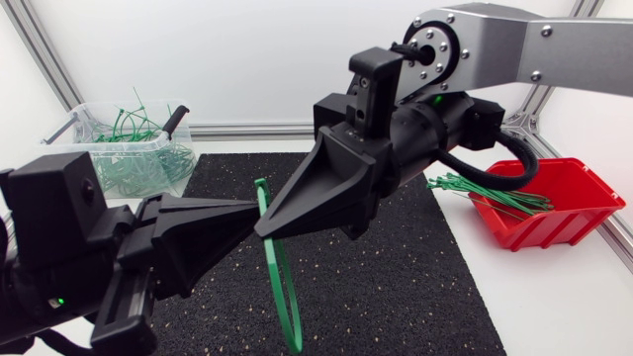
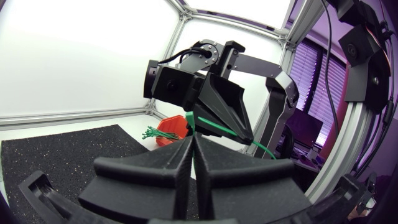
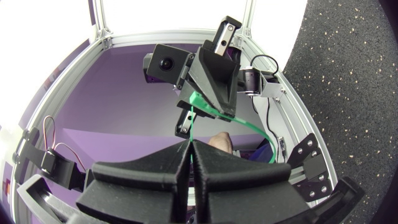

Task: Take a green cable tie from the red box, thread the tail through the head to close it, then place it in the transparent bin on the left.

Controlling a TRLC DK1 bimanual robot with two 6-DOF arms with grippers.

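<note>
Left end effector (image 1: pixel 254 207) and right end effector (image 1: pixel 260 229) both seemingly pinch green cable tie (image 1: pixel 283 297)

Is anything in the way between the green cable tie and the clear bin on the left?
Nothing visible on the black mat between cable tie and transparent bin; only the left gripper, holding it, lies that side.

Head overhead; wrists face-to-face (near), share cable tie (image 2: pixel 217 129).

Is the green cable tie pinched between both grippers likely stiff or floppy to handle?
Probably springy, not limp: the cable tie curves smoothly below the left gripper and right gripper without kinking. Likely very light, being a thin strip. It might twist, since it is pinched only near its two ends.
</note>
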